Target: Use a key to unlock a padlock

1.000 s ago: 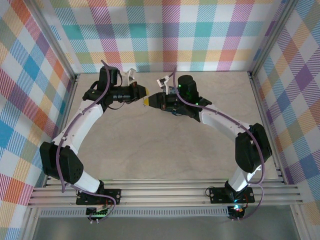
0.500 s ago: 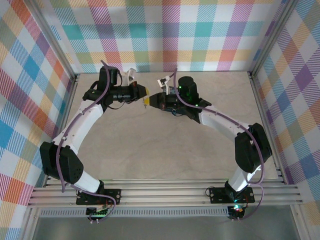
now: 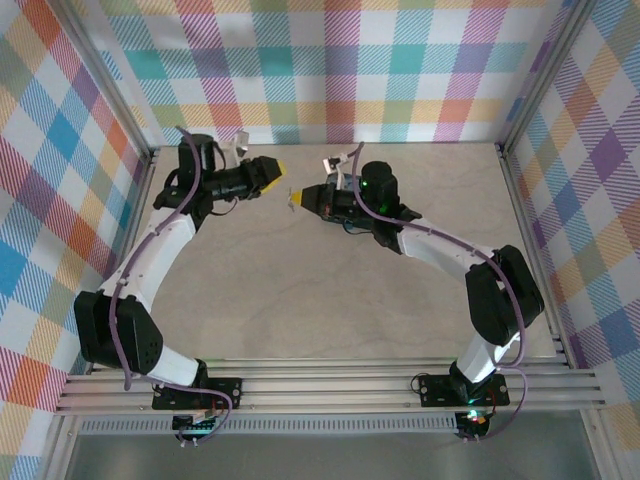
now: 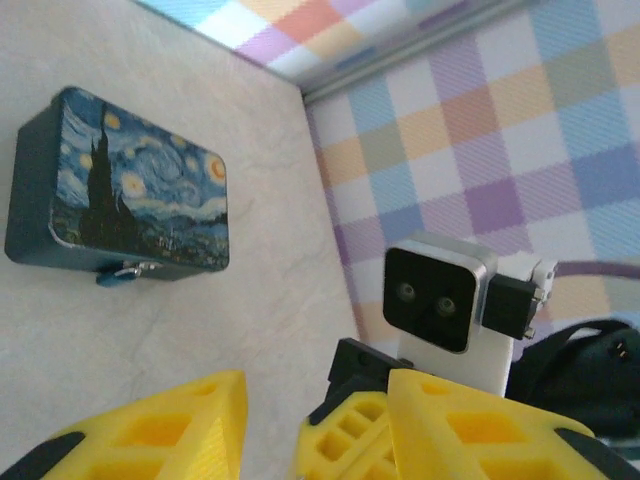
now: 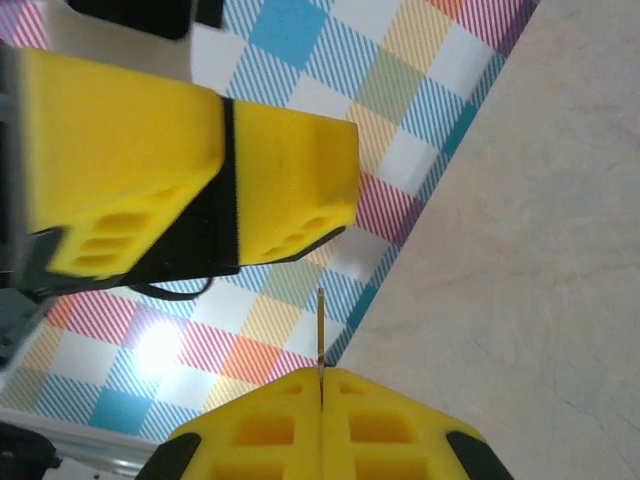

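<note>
We see the tiny blue-bodied padlock (image 4: 112, 276), its thin silvery shackle just showing, hanging from the clasp on the long side wall of the dark blue painted tin (image 4: 130, 190). We see the tiny thin brassy metal key (image 5: 320, 335) pinched between the closed yellow pads of the right end effector (image 5: 321, 380), sticking straight out.

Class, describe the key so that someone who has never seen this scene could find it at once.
Find the right arm's yellow-fingered hand, shut, over the far half of the beige table. A thin brassy metal key sticks straight out from between its blocky fingertips. It is a bare sliver, far slimmer than the chunky yellow blocks on either side of it.
</note>
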Controlling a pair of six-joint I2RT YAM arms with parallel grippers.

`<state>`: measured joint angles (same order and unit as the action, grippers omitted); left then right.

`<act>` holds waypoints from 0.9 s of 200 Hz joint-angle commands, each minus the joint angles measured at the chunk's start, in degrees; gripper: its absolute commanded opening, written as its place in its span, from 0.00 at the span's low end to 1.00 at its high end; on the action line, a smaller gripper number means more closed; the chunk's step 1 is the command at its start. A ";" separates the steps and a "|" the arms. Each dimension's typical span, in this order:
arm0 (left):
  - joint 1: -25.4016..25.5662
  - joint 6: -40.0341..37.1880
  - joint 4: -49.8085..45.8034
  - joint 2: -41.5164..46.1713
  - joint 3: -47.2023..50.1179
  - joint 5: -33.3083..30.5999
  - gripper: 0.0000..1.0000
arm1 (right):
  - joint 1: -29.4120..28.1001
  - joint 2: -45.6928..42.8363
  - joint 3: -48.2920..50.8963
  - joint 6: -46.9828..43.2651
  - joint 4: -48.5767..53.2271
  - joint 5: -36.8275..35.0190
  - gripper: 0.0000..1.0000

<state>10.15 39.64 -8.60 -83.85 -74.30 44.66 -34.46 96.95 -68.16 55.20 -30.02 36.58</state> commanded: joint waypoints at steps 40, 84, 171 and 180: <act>-0.92 17.08 25.87 0.89 10.20 8.89 0.30 | 1.23 2.71 -0.44 7.46 -11.04 -2.39 0.00; -0.45 21.84 33.03 -0.81 11.29 10.45 0.22 | 1.23 3.88 -2.14 7.45 -10.56 -1.98 0.00; 0.81 23.95 34.78 -2.30 13.75 9.49 0.27 | 1.32 4.17 -2.02 8.16 -11.47 -1.55 0.00; 1.01 23.74 34.59 -2.28 13.75 9.74 0.27 | 1.40 4.15 -1.98 8.26 -11.55 -1.47 0.00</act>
<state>10.24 62.17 22.74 -85.82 -61.19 53.08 -33.30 100.47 -68.71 62.65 -38.17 34.50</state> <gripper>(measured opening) 0.267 0.062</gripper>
